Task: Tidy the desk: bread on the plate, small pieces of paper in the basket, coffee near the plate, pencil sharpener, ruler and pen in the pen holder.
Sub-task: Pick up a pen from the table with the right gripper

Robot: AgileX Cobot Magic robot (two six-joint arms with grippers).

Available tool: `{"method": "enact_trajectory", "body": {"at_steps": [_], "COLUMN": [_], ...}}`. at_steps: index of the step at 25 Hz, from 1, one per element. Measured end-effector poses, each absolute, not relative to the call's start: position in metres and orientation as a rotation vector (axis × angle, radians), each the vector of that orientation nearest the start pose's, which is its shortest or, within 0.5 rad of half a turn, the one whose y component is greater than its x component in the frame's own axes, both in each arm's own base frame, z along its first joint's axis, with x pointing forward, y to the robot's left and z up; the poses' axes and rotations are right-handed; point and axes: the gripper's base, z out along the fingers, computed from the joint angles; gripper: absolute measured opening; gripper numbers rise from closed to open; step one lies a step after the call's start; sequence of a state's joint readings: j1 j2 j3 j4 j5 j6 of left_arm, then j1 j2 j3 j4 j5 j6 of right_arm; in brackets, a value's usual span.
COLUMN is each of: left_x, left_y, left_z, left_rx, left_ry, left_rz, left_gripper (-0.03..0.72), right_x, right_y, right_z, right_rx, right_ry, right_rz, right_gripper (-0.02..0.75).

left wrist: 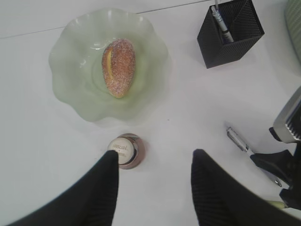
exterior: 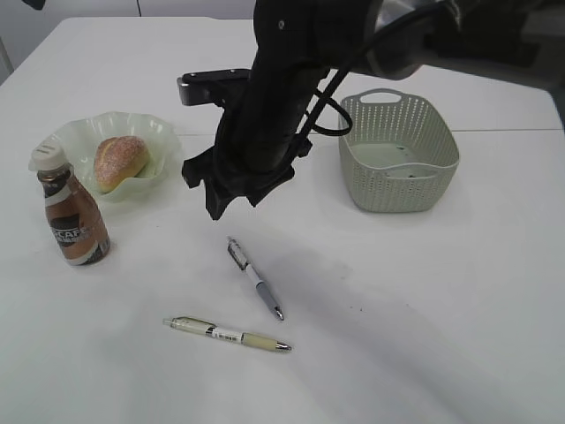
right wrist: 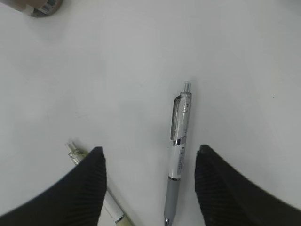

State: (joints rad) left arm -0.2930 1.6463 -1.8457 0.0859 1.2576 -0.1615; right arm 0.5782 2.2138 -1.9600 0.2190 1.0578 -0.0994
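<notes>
The bread (exterior: 121,162) (left wrist: 118,67) lies on the plate (exterior: 163,132) (left wrist: 70,89), with the coffee (exterior: 72,221) (left wrist: 124,149) upright beside it. My left gripper (left wrist: 155,154) hangs open high above the desk (exterior: 424,291), empty. My right gripper (exterior: 234,199) (right wrist: 150,149) is open over a white-and-grey pen (exterior: 254,276) (right wrist: 178,150) lying between its fingers. A cream pen (exterior: 228,334) (right wrist: 74,153) lies nearer the front. The pen holder (left wrist: 230,33) holds one pen (left wrist: 221,21); the arm hides it in the exterior view. Ruler, pencil sharpener and small pieces of paper are out of view.
The basket (exterior: 397,155) stands at the back right, about a hand's width from my right arm (exterior: 274,97). That arm reaches across the middle of the desk from the upper right.
</notes>
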Motion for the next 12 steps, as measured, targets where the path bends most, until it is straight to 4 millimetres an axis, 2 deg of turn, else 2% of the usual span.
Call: {"method": "enact_trajectory", "body": {"at_steps": [12], "left_x": [0.332], "left_y": [-0.094], "left_z": [0.419], "left_rx": [0.168], "left_ry": [2.536], "left_rz": [-0.094], "left_gripper": [0.37], "right_x": [0.419], "right_y": [0.292], "right_z": [0.182], "right_rx": [-0.831], "right_ry": [2.829], "right_rz": [0.344], "right_gripper": [0.44]}}
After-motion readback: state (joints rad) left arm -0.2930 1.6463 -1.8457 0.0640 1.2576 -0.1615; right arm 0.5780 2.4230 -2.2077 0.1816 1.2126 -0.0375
